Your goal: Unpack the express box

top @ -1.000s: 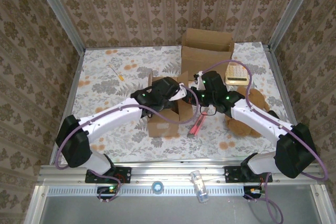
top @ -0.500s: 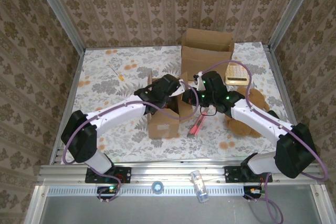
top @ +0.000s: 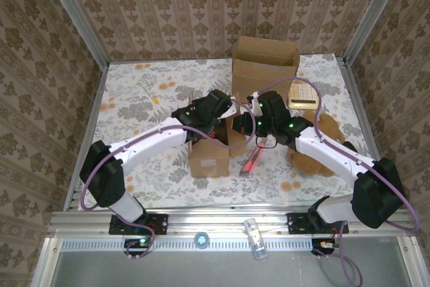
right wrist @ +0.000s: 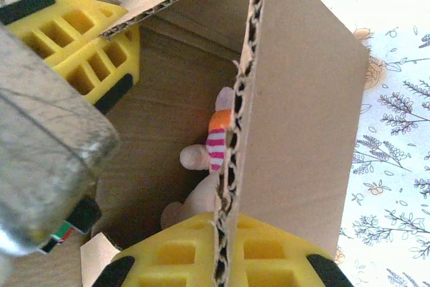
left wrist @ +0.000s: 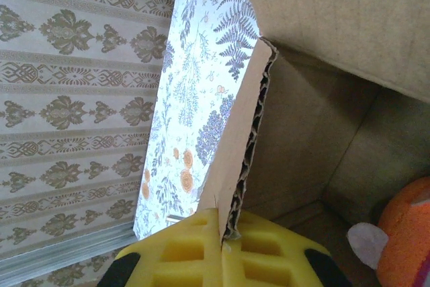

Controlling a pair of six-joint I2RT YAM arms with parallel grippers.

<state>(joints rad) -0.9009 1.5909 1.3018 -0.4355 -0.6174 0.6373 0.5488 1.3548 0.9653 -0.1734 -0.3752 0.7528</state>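
Toy (right wrist: 196, 159) in express box (right wrist: 161, 112), right-wrist view; right hand (right wrist: 218, 240) on flap (right wrist: 295, 99).

Quick count from my feed: two boxes, a small cardboard box (top: 208, 159) and a big cardboard box (top: 265, 65). Two soft toys: one brown teddy (top: 329, 128), one striped plush (right wrist: 215, 142). One calculator-looking pad (top: 304, 94), one pink-red stick (top: 252, 159), one thin yellow tool (top: 149, 92).

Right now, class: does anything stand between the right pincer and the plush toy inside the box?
Yes. The cardboard flap clamped in the right pincer stands before the plush toy, hiding part of it.
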